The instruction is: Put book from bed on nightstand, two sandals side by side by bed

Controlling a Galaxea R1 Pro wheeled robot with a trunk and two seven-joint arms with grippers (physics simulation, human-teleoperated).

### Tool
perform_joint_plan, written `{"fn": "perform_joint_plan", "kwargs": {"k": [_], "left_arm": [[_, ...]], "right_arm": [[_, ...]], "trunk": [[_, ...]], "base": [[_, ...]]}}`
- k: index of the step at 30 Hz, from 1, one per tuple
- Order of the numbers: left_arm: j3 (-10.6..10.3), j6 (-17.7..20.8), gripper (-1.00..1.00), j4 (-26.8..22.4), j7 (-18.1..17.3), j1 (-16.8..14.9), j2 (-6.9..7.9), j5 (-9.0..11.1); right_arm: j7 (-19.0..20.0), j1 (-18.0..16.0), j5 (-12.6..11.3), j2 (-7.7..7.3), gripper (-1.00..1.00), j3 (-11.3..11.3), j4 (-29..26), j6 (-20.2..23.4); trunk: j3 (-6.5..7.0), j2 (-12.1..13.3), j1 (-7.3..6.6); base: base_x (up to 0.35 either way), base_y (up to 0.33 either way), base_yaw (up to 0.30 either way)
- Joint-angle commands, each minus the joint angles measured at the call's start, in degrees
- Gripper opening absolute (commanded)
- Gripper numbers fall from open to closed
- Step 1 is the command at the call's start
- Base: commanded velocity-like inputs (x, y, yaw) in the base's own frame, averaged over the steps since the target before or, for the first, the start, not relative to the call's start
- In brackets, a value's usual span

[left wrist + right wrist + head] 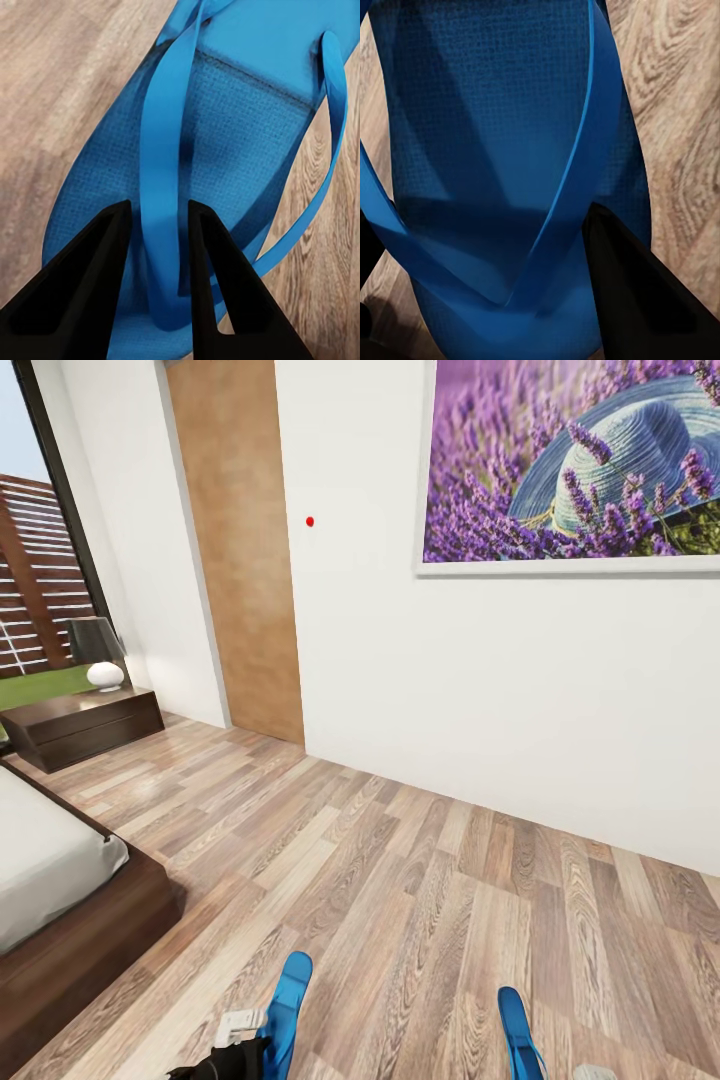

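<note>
1. We see two bright blue sandals at the near edge of the head view, a left sandal (288, 1000) and a right sandal (520, 1032), their long axes running away from us toward the white wall (500, 690), well apart.
2. Our left gripper (159, 247) has its two black fingers (90, 277) closed narrowly on one thin blue strap (161, 172) of the left sandal (240, 127).
3. In the right wrist view, one black finger (637, 300) lies against the right sandal (495, 135); we cannot tell whether it grips.
4. Both soles are flat with a fine woven texture.
5. One bed (50, 860), pale mattress on a dark wood frame, sits left on the plank floor (400, 880); one dark nightstand (85, 725) carries one lamp (100, 655).
</note>
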Motion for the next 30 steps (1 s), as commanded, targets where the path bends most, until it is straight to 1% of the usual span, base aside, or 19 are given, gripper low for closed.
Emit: {"fn": "perform_joint_plan", "kwargs": {"k": [1,17,21,30], "left_arm": [[-0.4,-0.3,-1.0,0.1,-0.1,0.0,0.02,0.4],[-0.4,-0.3,-1.0,0.1,-0.1,0.0,0.02,0.5],[-0.4,-0.3,-1.0,0.1,-0.1,0.0,0.03,0.6],[-0.4,-0.2,-1.0,0.1,-0.1,0.0,0.02,0.7]], "right_arm": [[0.3,0.0,0.1,0.03,-1.0,-0.5,-0.1,0.7],[0.3,0.0,0.2,0.11,-1.0,-0.4,0.0,0.6],[0.3,0.0,0.2,0.11,-1.0,-0.4,0.1,0.6],[0.3,0.0,0.2,0.12,-1.0,-0.4,0.3,0.6]], "trunk": [[-0.06,0.0,-0.01],[-0.06,0.0,-0.01],[-0.06,0.0,-0.01],[-0.06,0.0,-0.01]], "base": [[0.0,0.0,0.0],[0.005,0.0,0.0],[0.215,0.0,0.0],[0.314,0.0,0.0]]}}
